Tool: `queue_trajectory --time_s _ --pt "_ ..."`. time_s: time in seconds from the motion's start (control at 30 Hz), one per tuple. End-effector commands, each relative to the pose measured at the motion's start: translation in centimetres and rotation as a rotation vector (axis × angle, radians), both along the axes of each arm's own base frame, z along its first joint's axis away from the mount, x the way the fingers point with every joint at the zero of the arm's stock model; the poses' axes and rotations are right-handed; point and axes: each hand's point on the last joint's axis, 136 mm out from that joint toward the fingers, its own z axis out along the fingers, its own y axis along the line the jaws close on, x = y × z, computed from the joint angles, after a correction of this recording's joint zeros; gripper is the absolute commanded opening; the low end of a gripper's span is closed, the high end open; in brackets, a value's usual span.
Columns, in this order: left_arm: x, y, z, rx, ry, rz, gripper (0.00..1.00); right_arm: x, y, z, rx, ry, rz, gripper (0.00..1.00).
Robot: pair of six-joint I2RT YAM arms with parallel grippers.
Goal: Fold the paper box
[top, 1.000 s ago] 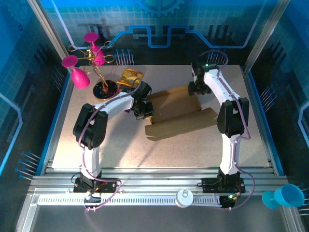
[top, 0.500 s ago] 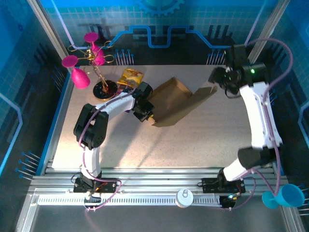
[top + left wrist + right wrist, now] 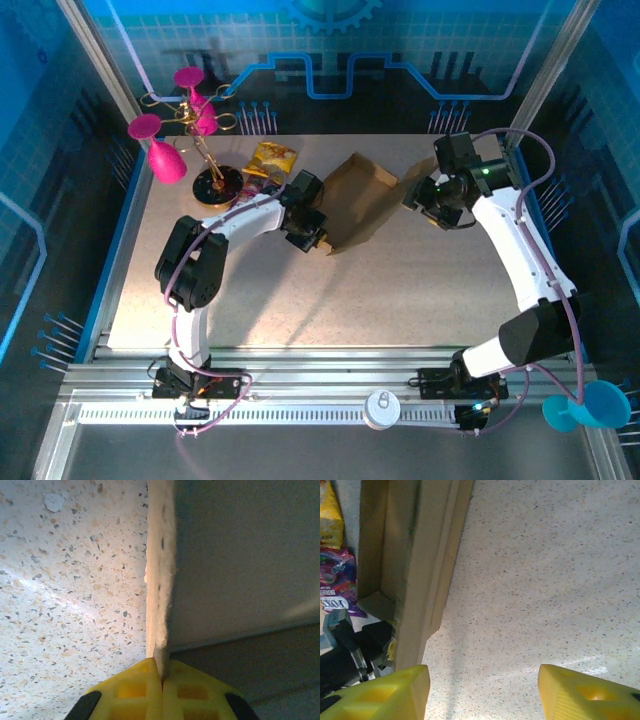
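Top external showed my right hand had let go of the paper box and hung spread open beside it, while my left hand stayed clamped on its near-left edge, leaving the box tipped up at the bench's far middle, fold unfinished.

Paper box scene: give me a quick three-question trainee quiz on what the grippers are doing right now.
1. True or false: the left gripper is shut on an edge of the paper box.
2. The right gripper is: A) open, beside the box; B) shut on the box; C) shut on a packet.
3. Fill in: in the top view, the snack packet lying beyond the left gripper is ____ in colour.
Key: 1 true; 2 A; 3 yellow.
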Motion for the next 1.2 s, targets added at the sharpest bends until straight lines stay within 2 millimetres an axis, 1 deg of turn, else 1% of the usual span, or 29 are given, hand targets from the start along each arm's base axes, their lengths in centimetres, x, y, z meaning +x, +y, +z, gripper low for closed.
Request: queue_trajectory --time_s 0.0,0.1,0.23,0.33,0.43,0.5,0.63,0.67,0.73,0.8,0.83,0.87,0.9,0.93,0.97,1.0,1.03,1.1,1.17 --pt "0.0 -1.0 0.1 -0.041 0.008 0.01 0.0 0.1 0.2 2.2 -0.002 -0.099 0.006 0.58" --pt "0.1 -1.1 0.1 -0.044 0.002 0.011 0.0 -0.4 0.2 2.9 0.008 -0.137 -0.005 0.58" --pt "0.2 -1.3 0.2 -0.053 0.0 0.012 0.0 -0.2 0.9 3.2 0.024 -0.147 0.008 0.61" --pt "0.2 -1.4 0.2 -0.051 -0.001 0.012 0.0 0.3 1.3 2.7 0.028 -0.124 0.015 0.6" --pt "0.3 -1.5 0.3 -0.053 -0.004 0.011 0.0 0.6 1.1 1.0 -0.015 -0.052 0.03 0.52" --pt "0.2 -1.5 0.2 -0.05 -0.003 0.01 0.0 1.1 0.8 0.4 -0.052 -0.042 0.037 0.48" --pt "0.1 -1.7 0.1 -0.054 0.0 0.004 0.0 2.2 0.7 0.3 -0.095 -0.055 0.055 0.39" --pt "0.0 -1.9 0.1 -0.056 0.0 0.001 0.0 2.4 0.7 0.3 -0.109 -0.054 0.061 0.35" --pt "0.0 -2.2 0.2 -0.065 -0.001 -0.005 0.0 2.7 0.3 0.3 -0.154 -0.049 0.07 0.24" --pt "0.0 -2.5 0.5 -0.083 -0.009 -0.013 0.0 2.7 -0.6 0.0 -0.216 -0.032 0.08 0.08" --pt "0.0 -2.7 0.7 -0.094 -0.013 -0.019 0.02 2.7 -0.9 0.0 -0.246 -0.032 0.092 0.02" --pt "0.0 -2.9 1.0 -0.107 -0.017 -0.023 0.1 2.7 -1.4 -0.1 -0.277 -0.027 0.105 0.0" --pt "-0.1 -3.1 1.3 -0.118 -0.019 -0.029 0.15 2.7 -1.8 -0.1 -0.301 -0.028 0.123 0.0" --pt "-0.2 -3.3 1.7 -0.134 -0.024 -0.038 0.22 2.8 -2.1 -0.1 -0.323 -0.032 0.149 0.0" --pt "-0.4 -3.6 2.3 -0.15 -0.025 -0.05 0.33 3.0 -2.5 0.1 -0.351 -0.036 0.172 0.0" --pt "-0.6 -3.8 2.8 -0.159 -0.024 -0.058 0.39 3.1 -3.0 0.3 -0.38 -0.042 0.19 0.0" --pt "-0.9 -3.9 3.6 -0.166 -0.031 -0.064 0.45 3.2 -3.4 0.8 -0.412 -0.052 0.216 0.0" --pt "-1.6 -3.8 5.2 -0.179 -0.048 -0.071 0.53 3.5 -4.0 1.5 -0.467 -0.068 0.275 0.0" --pt "-2.2 -3.8 7.0 -0.209 -0.071 -0.075 0.55 3.9 -4.4 2.1 -0.514 -0.075 0.342 0.0"
